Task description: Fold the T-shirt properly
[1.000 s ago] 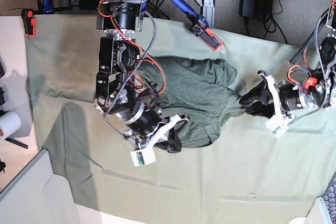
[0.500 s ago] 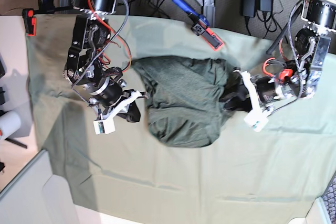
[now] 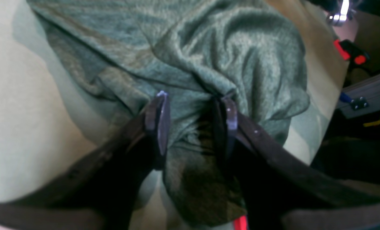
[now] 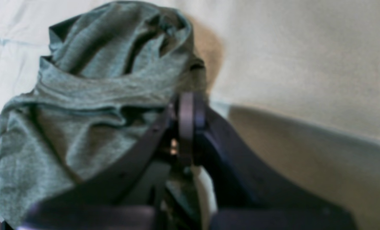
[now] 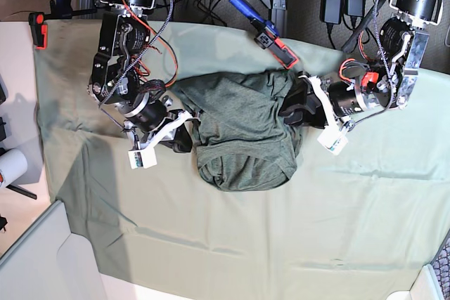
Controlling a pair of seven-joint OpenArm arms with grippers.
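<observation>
T-shirt (image 5: 242,135) bunched into a wrinkled, heathered olive-green heap near the middle of the paler green table cloth (image 5: 337,216), rounded at the near edge, folds piled toward the far side. Lies between the two arms, touched on both flanks.

Left gripper (image 3: 194,105) reaching in low from the base view's right, fingers (image 3: 161,115) parted a fair way with a thick ridge of cloth between them; seen in the left wrist view straddling that ridge, pads against the fabric on each side. Arm bent down from its mount at the far right.

Right gripper (image 4: 186,105) at the heap's other edge, on the base view's left, tips pressed together; cannot tell whether any cloth is pinched, though fabric lies right against the tip. Arm angled down from the far left, wrist turned toward the heap.

Red-tipped clamp (image 5: 271,36) on the far table edge.
</observation>
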